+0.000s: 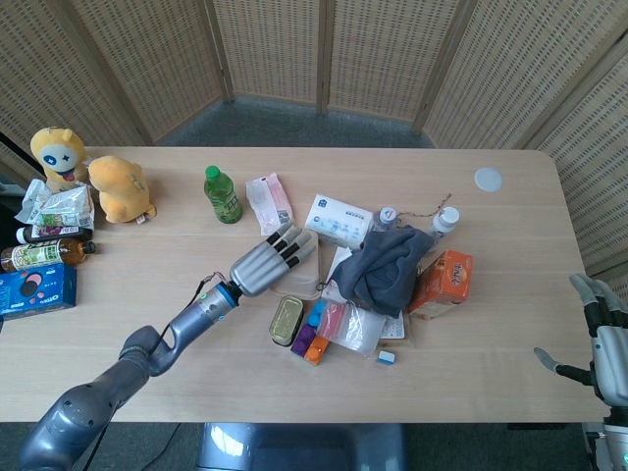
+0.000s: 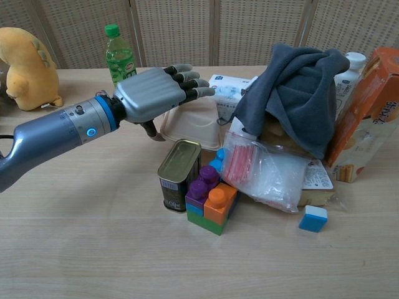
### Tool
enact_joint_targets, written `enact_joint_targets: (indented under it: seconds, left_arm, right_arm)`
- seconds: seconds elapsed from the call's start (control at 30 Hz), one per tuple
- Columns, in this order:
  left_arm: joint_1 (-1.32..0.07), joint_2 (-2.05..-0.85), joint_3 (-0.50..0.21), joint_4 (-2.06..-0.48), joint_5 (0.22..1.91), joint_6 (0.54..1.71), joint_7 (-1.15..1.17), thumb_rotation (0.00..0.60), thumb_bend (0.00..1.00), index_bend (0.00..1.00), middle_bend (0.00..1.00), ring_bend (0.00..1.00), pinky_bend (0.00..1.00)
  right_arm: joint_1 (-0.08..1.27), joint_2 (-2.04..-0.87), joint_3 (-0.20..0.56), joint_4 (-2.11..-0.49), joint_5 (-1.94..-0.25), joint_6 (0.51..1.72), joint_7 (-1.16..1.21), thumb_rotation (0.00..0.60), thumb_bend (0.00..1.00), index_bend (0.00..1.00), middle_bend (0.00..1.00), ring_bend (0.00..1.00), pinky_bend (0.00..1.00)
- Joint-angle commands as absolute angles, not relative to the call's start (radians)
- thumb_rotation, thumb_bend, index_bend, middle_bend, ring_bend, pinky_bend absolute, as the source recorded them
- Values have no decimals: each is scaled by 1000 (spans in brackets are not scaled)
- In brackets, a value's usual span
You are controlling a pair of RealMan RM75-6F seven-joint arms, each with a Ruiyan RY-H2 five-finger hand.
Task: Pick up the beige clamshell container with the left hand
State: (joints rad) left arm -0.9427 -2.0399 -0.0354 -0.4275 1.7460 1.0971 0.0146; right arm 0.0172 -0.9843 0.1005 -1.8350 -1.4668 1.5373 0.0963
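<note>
The beige clamshell container [image 2: 196, 128] lies closed on the table behind a tin can; in the head view only a strip of the container [image 1: 306, 281] shows past the hand. My left hand [image 1: 267, 262] [image 2: 157, 93] hovers flat over it, palm down, fingers extended close together and reaching past its far edge, holding nothing. Whether it touches the lid I cannot tell. My right hand [image 1: 601, 334] rests at the table's right edge with fingers apart and nothing in it, out of the chest view.
A tin can [image 2: 178, 174] and toy blocks [image 2: 212, 199] stand just in front of the container. A grey cloth [image 2: 296, 93], plastic bag [image 2: 265, 171] and orange box [image 2: 368, 118] crowd its right. A green bottle [image 2: 120, 56] and tissue pack [image 1: 337, 220] stand behind. Yellow plush toys [image 1: 118, 188] sit far left.
</note>
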Motion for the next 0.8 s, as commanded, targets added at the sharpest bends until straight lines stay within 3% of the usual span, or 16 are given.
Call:
enact_joint_targets:
  seconds: [0.03, 0.07, 0.1, 0.13, 0.17, 0.2, 0.27, 0.33, 0.53, 0.8]
  left_arm:
    - [-951, -2067, -26, -394, 1744, 1117, 14, 600, 0, 24, 0, 0, 25]
    - [-952, -2078, -22, -383, 1743, 1122, 13, 600, 0, 105, 19, 18, 112]
    - [-954, -2086, -20, -373, 1744, 1129, 17, 600, 0, 219, 99, 92, 228]
    - [-954, -2093, -18, -367, 1743, 1135, 13, 600, 0, 407, 256, 238, 399]
    - [-954, -2103, -13, -359, 1742, 1138, 10, 600, 0, 607, 473, 438, 562]
    - [-955, -2109, -10, -350, 1743, 1144, 14, 600, 0, 734, 613, 568, 649]
    - [-955, -2122, -4, -337, 1742, 1157, 13, 600, 0, 857, 739, 686, 725]
    - [-956, -2127, 1, -328, 1742, 1166, 12, 600, 0, 897, 782, 726, 750]
    - [-956, -2109, 5, -339, 1735, 1231, 1, 600, 3, 901, 776, 728, 754]
    - [-984, -1965, -18, -513, 1746, 1403, 44, 600, 8, 901, 771, 728, 753]
  right_arm:
    - [17, -982, 100, -1835, -1469, 1538, 100, 600, 0, 0, 0, 0, 0]
    - [17, -981, 100, -1835, -1469, 1538, 102, 599, 0, 0, 0, 0, 0]
    - [17, -981, 100, -1835, -1469, 1537, 104, 599, 0, 0, 0, 0, 0]
    - [17, -980, 100, -1834, -1470, 1537, 105, 599, 0, 0, 0, 0, 0]
    - [17, -980, 100, -1834, -1471, 1537, 107, 599, 0, 0, 0, 0, 0]
    - [17, -979, 100, -1834, -1472, 1538, 108, 599, 0, 0, 0, 0, 0]
    - [17, -978, 99, -1834, -1474, 1539, 109, 599, 0, 0, 0, 0, 0]
    - [16, -977, 99, -1835, -1476, 1541, 111, 599, 0, 0, 0, 0, 0]
    - [15, -975, 98, -1836, -1479, 1543, 113, 599, 0, 0, 0, 0, 0]
    - [15, -977, 96, -1839, -1483, 1545, 103, 599, 0, 0, 0, 0, 0]
